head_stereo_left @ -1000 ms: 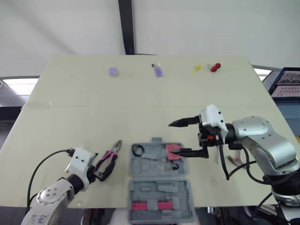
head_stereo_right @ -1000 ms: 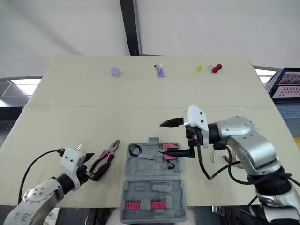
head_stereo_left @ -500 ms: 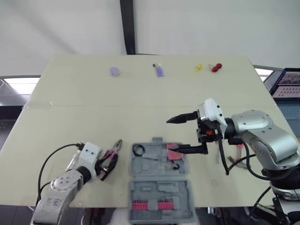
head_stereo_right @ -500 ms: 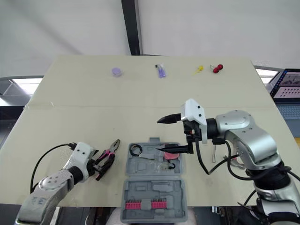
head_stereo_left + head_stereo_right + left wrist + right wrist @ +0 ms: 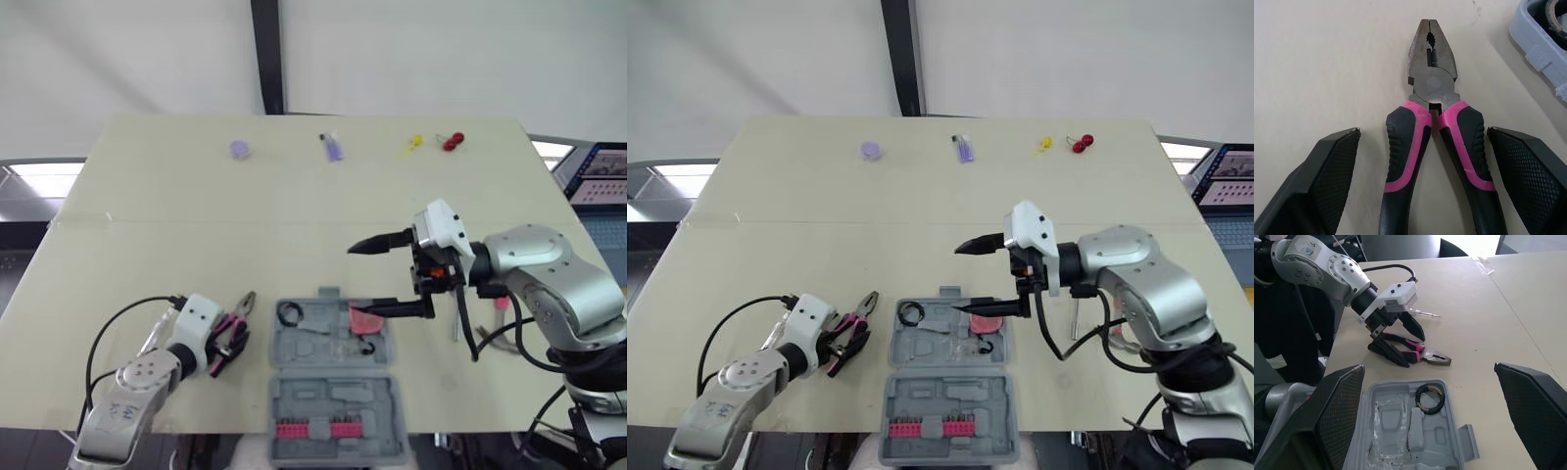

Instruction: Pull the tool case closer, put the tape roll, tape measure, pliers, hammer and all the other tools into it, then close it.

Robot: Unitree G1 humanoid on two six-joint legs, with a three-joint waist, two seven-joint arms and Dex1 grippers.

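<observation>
Pliers (image 5: 1432, 147) with pink-and-black handles lie flat on the table, left of the grey tool case (image 5: 333, 392), and are also seen in the head view (image 5: 235, 328). My left gripper (image 5: 1422, 134) is open, one finger on each side of the handles, not pressing them. The case lies open near the front edge, with a black tape roll (image 5: 288, 313) and a red tool (image 5: 364, 318) in its far half. My right gripper (image 5: 361, 279) hangs open over the case's far right corner and holds nothing. The right wrist view shows the case (image 5: 1415, 431), the tape roll (image 5: 1429, 399) and the pliers (image 5: 1418, 351).
Small items lie along the far edge: a purple cap (image 5: 237, 149), a purple object (image 5: 332, 147), a yellow piece (image 5: 409, 144) and a red piece (image 5: 449, 141). A thin metal tool (image 5: 456, 323) lies right of the case. A laptop (image 5: 598, 176) stands off the right side.
My left gripper has slid forward along the pliers, so its open fingers now straddle the handles. The right gripper has shifted slightly left over the case.
</observation>
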